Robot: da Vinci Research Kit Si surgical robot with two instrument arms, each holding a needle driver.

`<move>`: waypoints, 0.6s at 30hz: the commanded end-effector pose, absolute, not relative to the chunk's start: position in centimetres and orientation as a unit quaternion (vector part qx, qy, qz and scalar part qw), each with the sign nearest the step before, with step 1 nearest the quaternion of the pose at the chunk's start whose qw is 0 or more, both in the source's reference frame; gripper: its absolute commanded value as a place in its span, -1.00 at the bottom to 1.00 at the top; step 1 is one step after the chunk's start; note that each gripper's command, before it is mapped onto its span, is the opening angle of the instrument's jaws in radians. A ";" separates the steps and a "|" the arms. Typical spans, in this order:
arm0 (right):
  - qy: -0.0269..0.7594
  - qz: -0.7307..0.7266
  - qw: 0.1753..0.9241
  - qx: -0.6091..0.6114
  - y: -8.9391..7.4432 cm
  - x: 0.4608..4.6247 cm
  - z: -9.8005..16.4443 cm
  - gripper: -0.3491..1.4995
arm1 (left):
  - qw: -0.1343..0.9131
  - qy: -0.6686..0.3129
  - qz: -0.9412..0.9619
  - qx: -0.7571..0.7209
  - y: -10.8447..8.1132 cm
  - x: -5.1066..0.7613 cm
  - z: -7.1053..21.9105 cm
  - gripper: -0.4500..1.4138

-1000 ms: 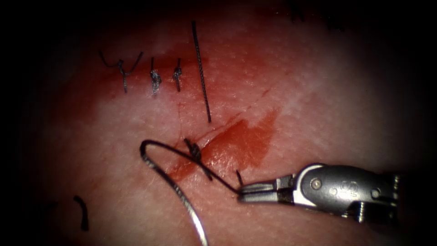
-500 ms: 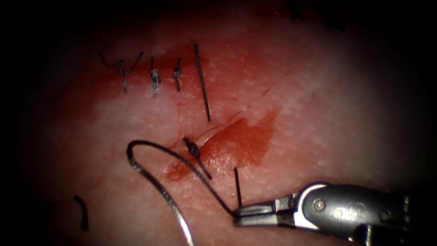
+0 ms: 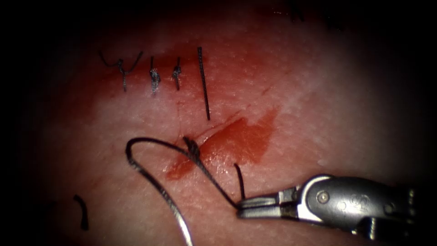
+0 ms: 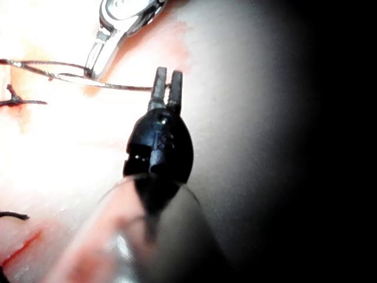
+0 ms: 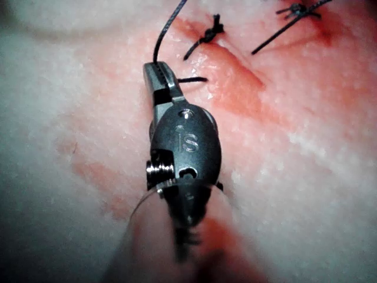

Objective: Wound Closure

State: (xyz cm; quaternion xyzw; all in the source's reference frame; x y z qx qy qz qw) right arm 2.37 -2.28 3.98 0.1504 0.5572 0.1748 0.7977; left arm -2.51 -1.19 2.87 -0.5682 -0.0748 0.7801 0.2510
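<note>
We see the thread [image 3: 182, 157] pinched in the right end effector [image 3: 241, 207], whose jaws are pressed together on it at their very tips. From that grip the strand runs up and away past a knot [image 3: 192, 148] at the cut [image 3: 214, 132], swings round in a loop beyond the knot, then trails back down past the tips. A short tail [image 3: 240, 180] of thread stands up just above the tips. The right wrist view shows the same grip, the thread [image 5: 165, 29] rising from the closed right end effector [image 5: 154, 72] with the knot [image 5: 213, 28] just ahead of it.

The red fluid [image 3: 236, 143] pools on the tissue [image 3: 318, 105] above the right end effector, beside the knot. Farther off lie a straight cut end [image 3: 203, 84] and three finished stitches [image 3: 154, 75]; another loose scrap [image 3: 82, 212] sits well apart on the far side of the loop.

In the left wrist view, we find the left end effector [image 4: 167, 82] hovering over the tissue, its jaws slightly spread with the thread [image 4: 118, 86] running in between them, near the right end effector [image 4: 94, 68].

We cannot make out the needle.
</note>
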 end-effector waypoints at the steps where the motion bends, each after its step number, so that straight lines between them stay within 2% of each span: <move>1: 0.560 0.190 0.797 0.125 -2.2 2.35 4.0 0.07 | 0.251 -0.077 0.780 -0.568 -1.2 -2.52 3.0 -1.00; 3: 0.549 0.199 0.806 0.099 -2.1 2.28 4.0 0.42 | 0.244 -0.082 0.783 -0.566 -1.2 -2.39 3.1 -1.00; 6: 0.543 0.202 0.810 0.088 -2.1 2.28 4.1 0.71 | 0.240 -0.078 0.788 -0.561 -1.2 -2.29 3.3 -1.00; 18: 0.538 0.201 0.816 0.066 -2.0 2.47 4.2 0.73 | 0.247 -0.099 0.801 -0.537 -1.4 -2.16 3.7 -1.00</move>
